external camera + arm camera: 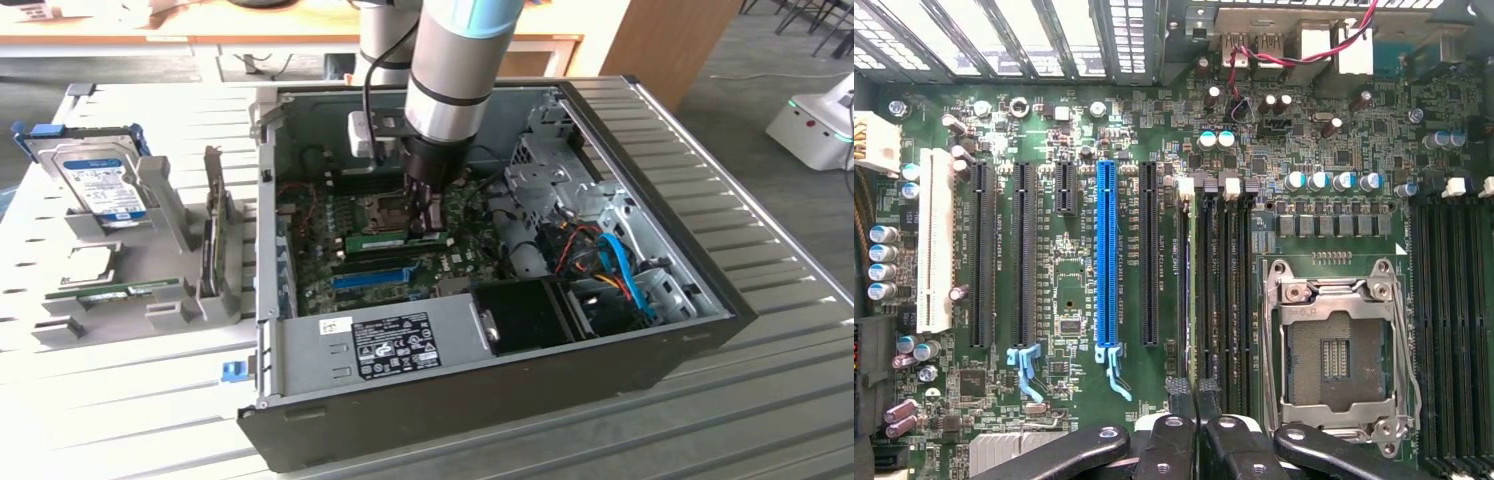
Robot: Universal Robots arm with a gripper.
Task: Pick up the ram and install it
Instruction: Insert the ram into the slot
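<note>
Ram (394, 240) at the memory slot (1211, 290), install step in hand, seating apparently unfinished.
Inside the open computer case (601, 370) on the counter (774, 420), over the motherboard (1069, 290), it stands beside the CPU socket (1336, 350), fingers (1172, 430) clenched on its top edge; finishing calls for a straight, even press down, I'd judge.

Open computer case (467, 400) lying on a ribbed metal counter (747, 420).
Inside it, the green motherboard (1069, 300) carries a long blue slot (1108, 255) between black slots, a white slot (936, 250) farther along, and an empty CPU socket (1339, 350) under a metal frame. Blue cables (625, 265) run past a grey labelled box (387, 345). Toward the exterior view's left, a hard drive (104, 180) stands upright in a grey holder (214, 290).
</note>
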